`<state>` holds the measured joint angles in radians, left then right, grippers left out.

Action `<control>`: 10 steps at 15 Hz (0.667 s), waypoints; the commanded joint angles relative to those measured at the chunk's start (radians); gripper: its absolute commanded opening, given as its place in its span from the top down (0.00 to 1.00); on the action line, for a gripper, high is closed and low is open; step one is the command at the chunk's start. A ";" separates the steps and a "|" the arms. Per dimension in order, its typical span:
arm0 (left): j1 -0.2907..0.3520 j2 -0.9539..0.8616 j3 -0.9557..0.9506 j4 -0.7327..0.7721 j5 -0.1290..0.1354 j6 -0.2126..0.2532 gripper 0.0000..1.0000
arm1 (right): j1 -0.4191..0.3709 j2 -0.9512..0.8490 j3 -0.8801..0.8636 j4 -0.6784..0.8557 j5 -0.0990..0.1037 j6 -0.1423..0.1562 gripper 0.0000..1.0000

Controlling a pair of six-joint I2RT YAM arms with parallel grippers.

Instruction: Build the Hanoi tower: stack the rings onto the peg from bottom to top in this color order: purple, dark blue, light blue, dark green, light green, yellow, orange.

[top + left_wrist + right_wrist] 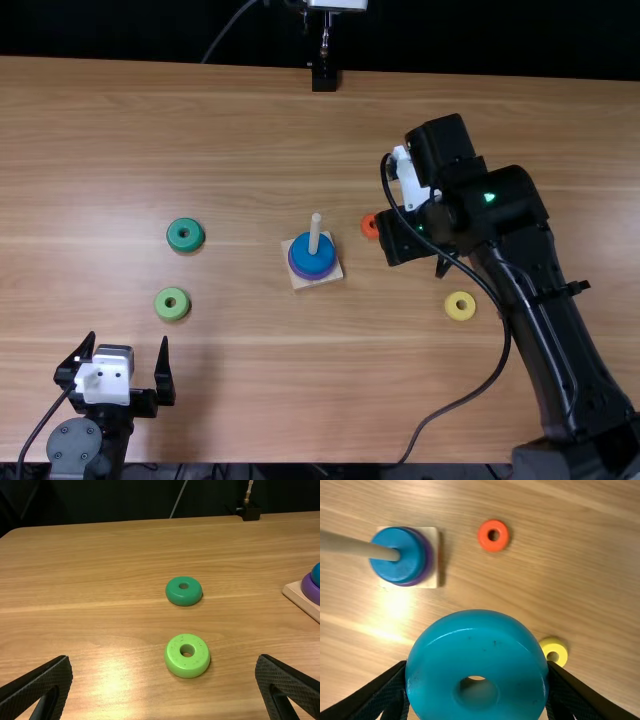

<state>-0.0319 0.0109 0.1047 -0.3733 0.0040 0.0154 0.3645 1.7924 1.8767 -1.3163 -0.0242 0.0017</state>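
Right now, you have the right gripper [415, 245] above the worktop [200, 130], its fingers closed on opposite sides of the thick, glossy light blue ring [477, 652]. Your left gripper [127, 342] hangs by the near edge, toward the left, its fingers spread wide with nothing between them.

Count seven rings: two threaded, one gripped and four lying flat on the wood grain. Near the middle, well in from both the near and far edges, the square pale-wood base [434, 550] carries a smooth round peg [315, 232]. On it, you see the purple ring [427, 555] lowest and the dark blue ring [312, 258] directly above.

You have a broad stretch of worktop between that base and the dark green ring [183, 597] and light green ring [175, 662] to its left; the light green one sits closer to the near edge. The small orange ring [484, 536] is just right of the base, and the yellow ring [461, 295] lies farther right, toward the near edge.
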 commanded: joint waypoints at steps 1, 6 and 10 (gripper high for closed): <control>0.006 -0.011 -0.105 -0.080 0.002 0.010 0.00 | 0.040 -0.014 0.073 0.001 -0.003 0.004 0.97; 0.007 -0.011 -0.105 -0.080 0.002 0.010 0.00 | 0.134 0.127 0.200 0.005 -0.003 0.024 0.98; 0.006 -0.011 -0.105 -0.080 0.002 0.010 0.00 | 0.189 0.193 0.268 0.005 -0.003 0.050 0.98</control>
<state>-0.0315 0.0109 0.1047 -0.3733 0.0044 0.0151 0.5442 1.9812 2.1025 -1.3140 -0.0257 0.0383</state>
